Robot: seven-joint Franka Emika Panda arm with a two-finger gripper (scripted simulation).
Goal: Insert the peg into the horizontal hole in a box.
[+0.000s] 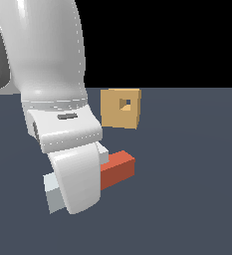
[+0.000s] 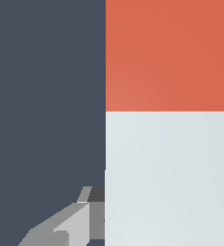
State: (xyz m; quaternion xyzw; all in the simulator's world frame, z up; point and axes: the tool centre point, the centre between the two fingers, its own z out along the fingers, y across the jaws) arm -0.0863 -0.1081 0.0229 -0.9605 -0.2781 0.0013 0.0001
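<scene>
Behind the arm, the box (image 1: 120, 108) is standing well apart, its hole (image 1: 125, 104) facing forward. Nearer, the gripper (image 1: 77, 187) is straddling the peg (image 1: 115, 169) at its white half; whether the jaws are clamping, I cannot tell. Stiff, probably light, it is best held there.

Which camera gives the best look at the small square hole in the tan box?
The exterior view: the small square hole shows in the face of the tan box, unobstructed. The wrist view shows neither, only the red-orange and white square peg.

A plain dark slate floor (image 1: 187, 199), seemingly flat.
</scene>
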